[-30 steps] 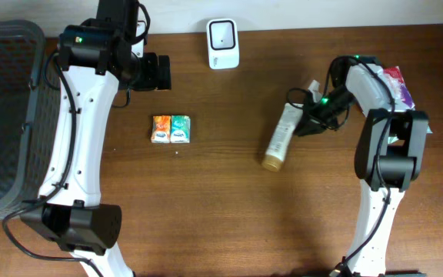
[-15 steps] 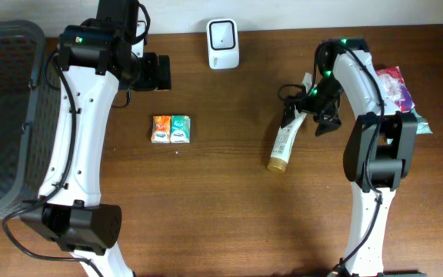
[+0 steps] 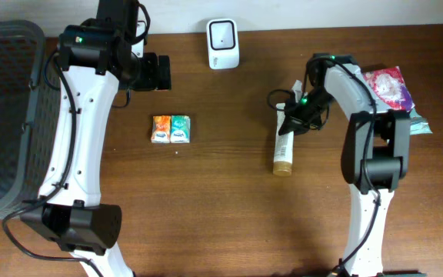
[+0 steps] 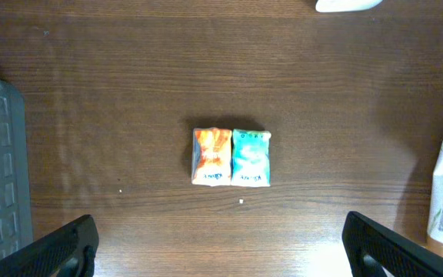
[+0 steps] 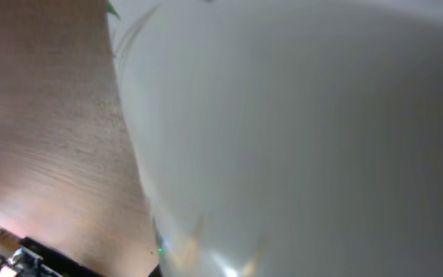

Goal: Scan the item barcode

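The item, a white tube with a gold cap (image 3: 283, 150), lies almost straight front to back on the wooden table, right of centre. My right gripper (image 3: 291, 121) sits over the tube's far, flat end and is shut on it. In the right wrist view the tube (image 5: 298, 138) fills nearly the whole frame, and that gripper's fingers do not show. The white barcode scanner (image 3: 223, 33) stands at the back edge, its bottom rim (image 4: 348, 4) just inside the left wrist view. My left gripper (image 3: 156, 71) hangs open, high above the table, holding nothing.
An orange and a teal tissue pack (image 3: 171, 128) lie side by side left of centre, below my left gripper (image 4: 229, 261). A dark basket (image 3: 6, 115) fills the left edge. Colourful snack packets (image 3: 391, 85) lie at the far right.
My right gripper has moved left, still shut on the tube's far end. The tube has swung from a diagonal lie to nearly straight. The left arm is unchanged.
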